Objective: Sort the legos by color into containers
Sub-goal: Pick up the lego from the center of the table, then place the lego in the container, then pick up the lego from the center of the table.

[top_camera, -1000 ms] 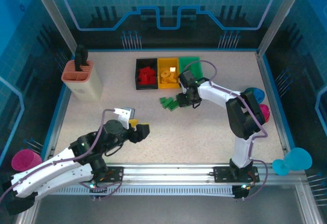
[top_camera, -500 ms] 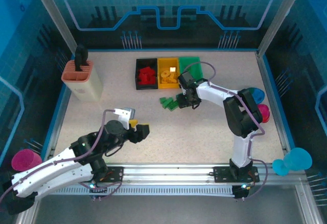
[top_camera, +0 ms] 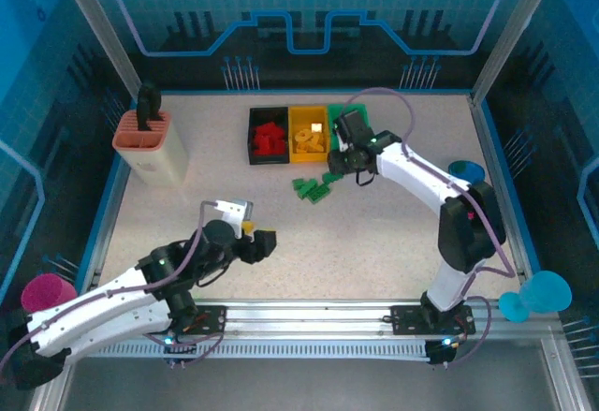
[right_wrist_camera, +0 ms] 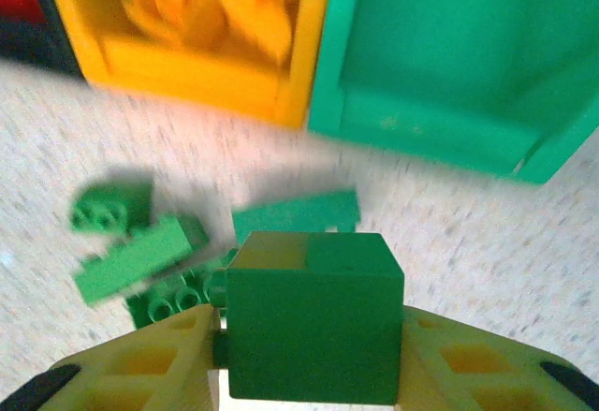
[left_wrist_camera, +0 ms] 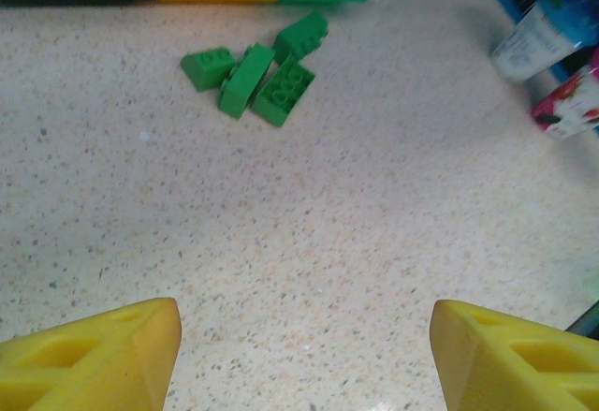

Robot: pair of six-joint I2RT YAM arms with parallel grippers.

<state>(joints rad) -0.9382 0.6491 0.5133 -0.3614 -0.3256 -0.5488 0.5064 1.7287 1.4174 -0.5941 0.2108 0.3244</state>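
Three containers stand in a row at the back: black (top_camera: 269, 139) with red legos, yellow (top_camera: 308, 136) with yellow-orange legos, and green (top_camera: 350, 119). Several green legos (top_camera: 314, 188) lie loose on the table in front of them, also in the left wrist view (left_wrist_camera: 257, 69). My right gripper (top_camera: 348, 160) hovers just in front of the green container (right_wrist_camera: 459, 55) and is shut on a green lego (right_wrist_camera: 314, 299), above the loose green legos (right_wrist_camera: 131, 266). My left gripper (top_camera: 262, 242) is open over bare table, its yellow fingers (left_wrist_camera: 94, 355) wide apart with nothing between them.
A salmon-pink slotted holder (top_camera: 150, 144) stands at the back left. A blue bowl (top_camera: 463, 169) sits by the right wall. A pink cup (top_camera: 47, 291) and a blue cup (top_camera: 538, 294) sit outside the near corners. Raised blue rails edge the table.
My right gripper has closed on a green lego at the pile and lifted it back toward the green container. The left arm has shifted slightly.
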